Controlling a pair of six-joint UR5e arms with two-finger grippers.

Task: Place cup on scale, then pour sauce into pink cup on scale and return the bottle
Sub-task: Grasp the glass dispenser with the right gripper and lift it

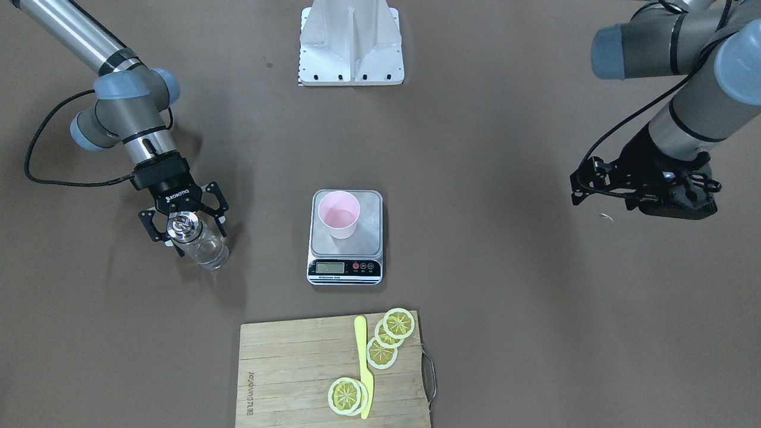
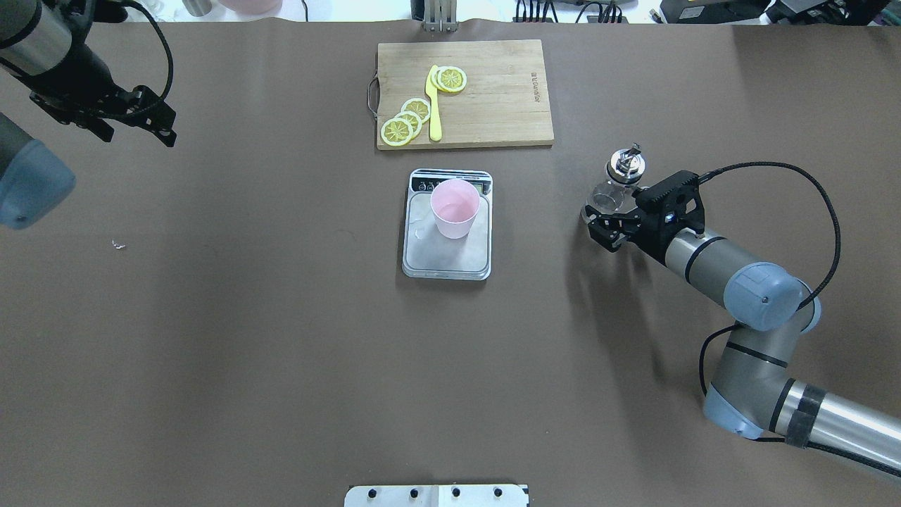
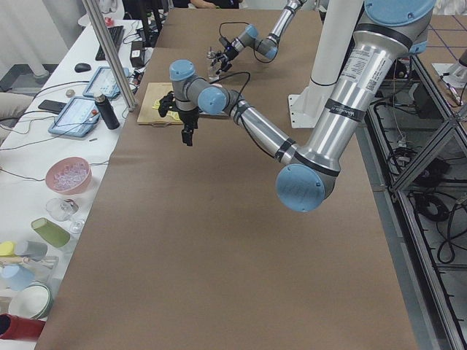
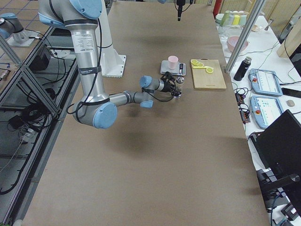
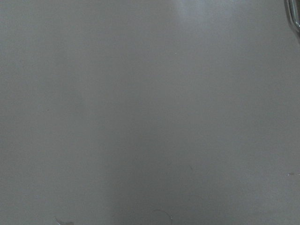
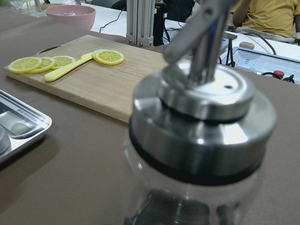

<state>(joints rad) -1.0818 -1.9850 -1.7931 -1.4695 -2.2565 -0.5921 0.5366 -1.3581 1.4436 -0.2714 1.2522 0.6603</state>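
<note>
Right gripper [image 2: 600,225] stood spread wide about the upright bottle [image 2: 623,169], seemingly clear of the glass, at three o'clock from the scale [image 2: 450,260] seen from overhead. Left gripper [image 2: 158,130] hung at ten o'clock, its jaws wide open. The cup [image 2: 455,209] sat on the scale's plate.

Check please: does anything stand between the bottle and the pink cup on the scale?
Nothing visible does. Only bare table lies between the bottle and the cup on the scale; the cutting board sits aside.
</note>
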